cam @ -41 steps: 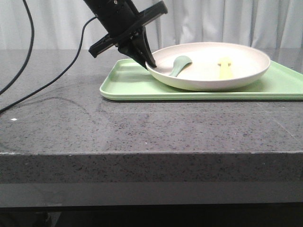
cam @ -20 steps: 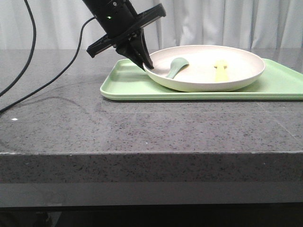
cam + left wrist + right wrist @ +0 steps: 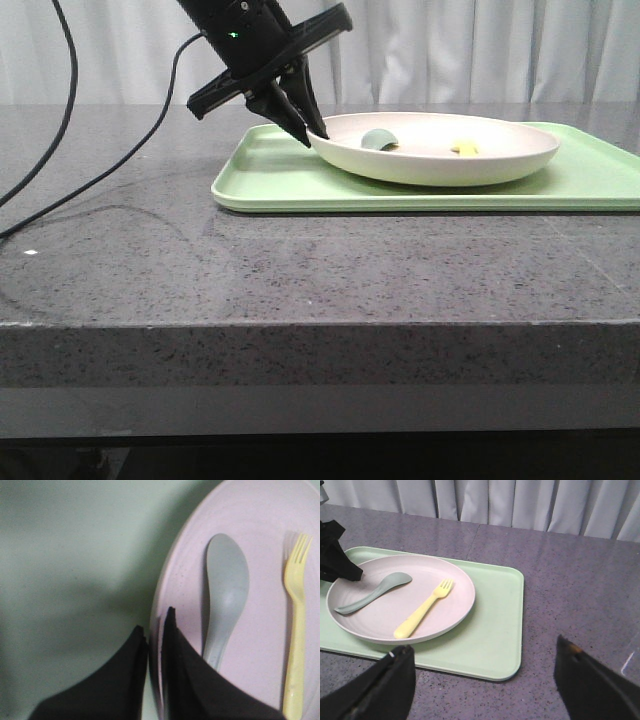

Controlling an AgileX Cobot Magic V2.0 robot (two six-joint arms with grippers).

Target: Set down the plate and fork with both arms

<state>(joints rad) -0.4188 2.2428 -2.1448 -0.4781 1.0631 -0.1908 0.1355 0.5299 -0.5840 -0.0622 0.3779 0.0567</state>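
The cream plate (image 3: 440, 165) lies slightly tilted on the light-green tray (image 3: 270, 180). The pale yellow fork (image 3: 465, 147) lies in the plate's right half, beside a grey-green spoon (image 3: 378, 139). My left gripper (image 3: 312, 138) reaches down from the upper left and is starting to open at the plate's left rim. In the left wrist view the gripper (image 3: 155, 620) has one finger inside the plate (image 3: 250, 645) and one outside, with the fork (image 3: 295, 630) further in. My right gripper (image 3: 482, 647) is wide open and empty, high above the tray's near right corner, looking at plate (image 3: 445, 605) and fork (image 3: 422, 611).
The tray (image 3: 495, 625) sits on a dark speckled stone table (image 3: 300, 270), with bare tray surface to the plate's right. Black cables (image 3: 60, 150) hang at the far left. A white curtain (image 3: 450, 50) backs the table. The spoon (image 3: 375, 592) lies left of the fork.
The plate was tilted up in the left gripper's hold and has come down to lie almost flat on the tray. The gripper stays at the left rim.
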